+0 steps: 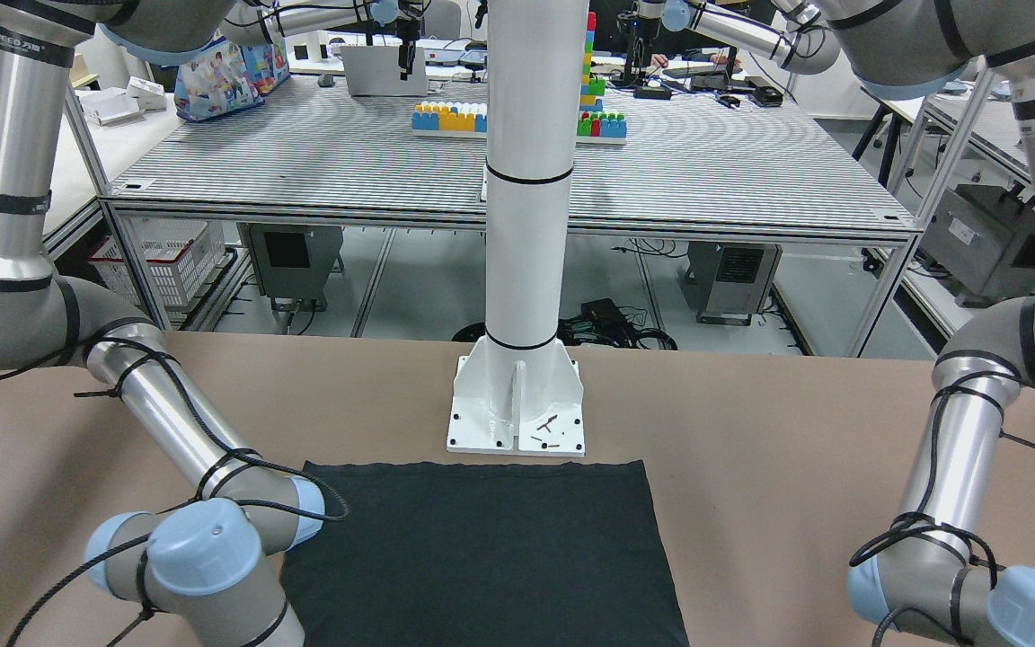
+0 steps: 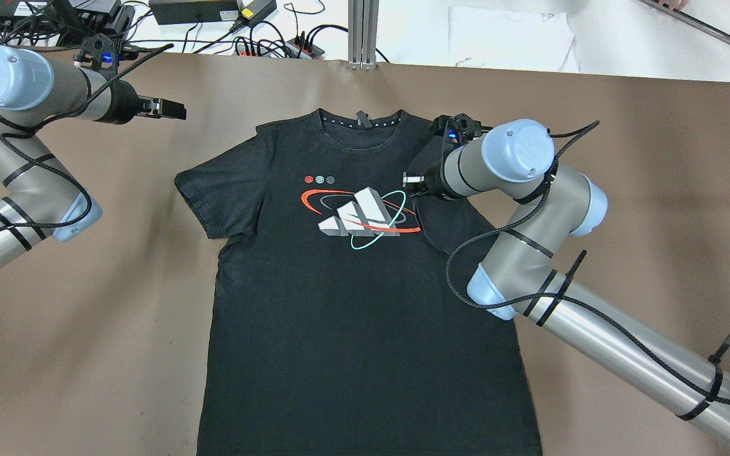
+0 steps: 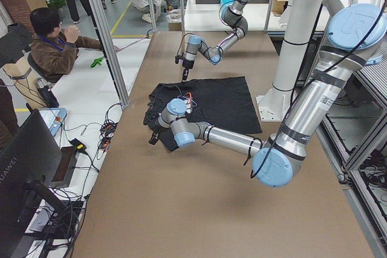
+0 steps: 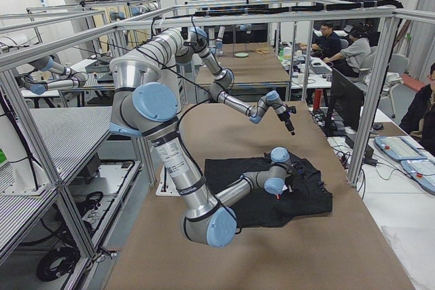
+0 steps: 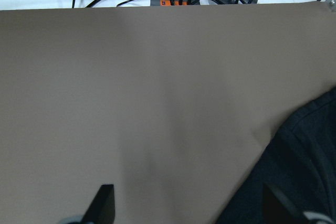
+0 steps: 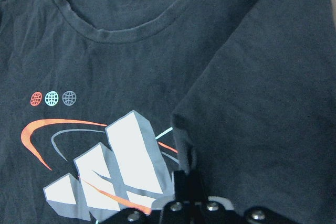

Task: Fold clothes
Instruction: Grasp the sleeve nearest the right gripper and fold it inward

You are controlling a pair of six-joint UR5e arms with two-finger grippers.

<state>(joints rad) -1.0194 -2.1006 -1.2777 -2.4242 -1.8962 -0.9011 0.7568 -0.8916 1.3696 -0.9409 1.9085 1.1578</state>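
The black T-shirt (image 2: 339, 304) lies flat mid-table (image 2: 86, 348), collar toward the far edge; the right gripper (image 2: 410, 183) pinches one sleeve (image 6: 262, 103), folded over the chest, while the left gripper (image 2: 175, 111), fingers spread, hovers near the opposite flat sleeve (image 2: 206, 190).

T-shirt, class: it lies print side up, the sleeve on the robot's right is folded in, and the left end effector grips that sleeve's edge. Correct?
No: the right end effector grips the sleeve edge, as the right wrist view shows. The left end effector hangs open over the table. The T-shirt does lie print up, that sleeve folded in.
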